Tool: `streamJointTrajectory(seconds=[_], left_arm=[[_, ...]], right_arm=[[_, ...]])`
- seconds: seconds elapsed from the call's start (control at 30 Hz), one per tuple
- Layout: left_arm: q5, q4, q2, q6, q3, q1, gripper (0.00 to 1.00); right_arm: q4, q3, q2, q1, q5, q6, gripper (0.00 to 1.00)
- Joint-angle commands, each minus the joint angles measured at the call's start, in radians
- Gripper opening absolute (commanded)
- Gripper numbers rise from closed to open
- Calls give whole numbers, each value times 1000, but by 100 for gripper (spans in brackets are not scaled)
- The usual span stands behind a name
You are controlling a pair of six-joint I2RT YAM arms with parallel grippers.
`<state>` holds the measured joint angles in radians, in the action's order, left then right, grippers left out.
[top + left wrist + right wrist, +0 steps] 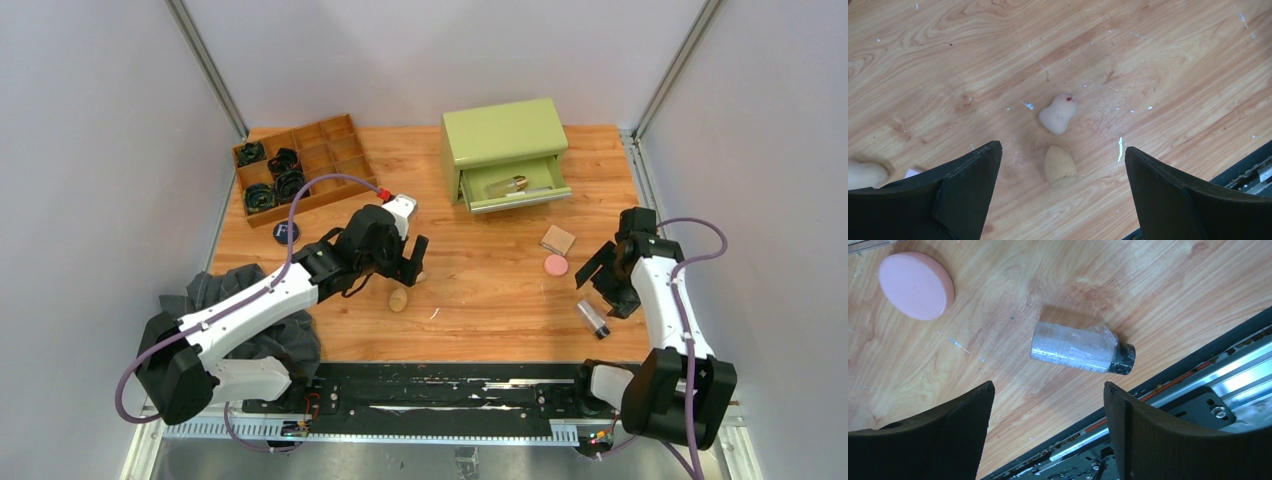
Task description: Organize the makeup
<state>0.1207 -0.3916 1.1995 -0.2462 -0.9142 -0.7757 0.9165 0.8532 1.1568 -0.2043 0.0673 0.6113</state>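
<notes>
My left gripper (409, 264) is open and hovers above two sponges. In the left wrist view (1062, 150) a tan egg-shaped sponge (1060, 166) lies between its fingers on the table, with a paler gourd-shaped sponge (1058, 114) beyond it and a third sponge (865, 175) at the left edge. My right gripper (603, 280) is open and empty above a clear bottle (1073, 347) with a black cap, lying on its side near the table's front edge. A pink round puff (555, 265) and a tan square pad (558, 239) lie left of it. A dark compact (286, 232) lies at the left.
A green box (500, 135) stands at the back with its drawer (540, 195) open and a small bottle (508, 185) inside. A wooden divided tray (335, 150) at the back left holds black coiled bands. A dark grey cloth (235, 285) lies at the front left. A black rail (1198, 375) runs along the front edge.
</notes>
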Motion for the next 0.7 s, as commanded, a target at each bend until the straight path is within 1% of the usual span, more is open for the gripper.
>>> streamJointTrajectory(seconds=[0.0, 0.1, 0.17, 0.23, 0.3, 0.4, 0.53, 0.67], left_arm=[[54, -10, -12, 21, -34, -5, 99], [55, -24, -14, 37, -44, -5, 99], [41, -32, -19, 44, -47, -5, 99], [31, -36, -28, 49, -45, -5, 99], [32, -39, -41, 50, -40, -5, 99], [31, -43, -58, 53, -34, -5, 99], [30, -46, -67, 59, -31, -5, 100], [38, -58, -81, 70, -32, -5, 100]], right_arm=[[60, -34, -40, -19, -19, 127, 79], [108, -64, -73, -31, -32, 323, 79], [101, -92, -104, -41, -53, 441, 79], [59, -109, -137, -43, -62, 501, 78], [54, -99, -153, -44, -30, 531, 78], [120, -101, -168, -55, 22, 617, 78], [107, -170, -208, -109, -28, 744, 77], [60, -199, -231, -168, -47, 810, 77]])
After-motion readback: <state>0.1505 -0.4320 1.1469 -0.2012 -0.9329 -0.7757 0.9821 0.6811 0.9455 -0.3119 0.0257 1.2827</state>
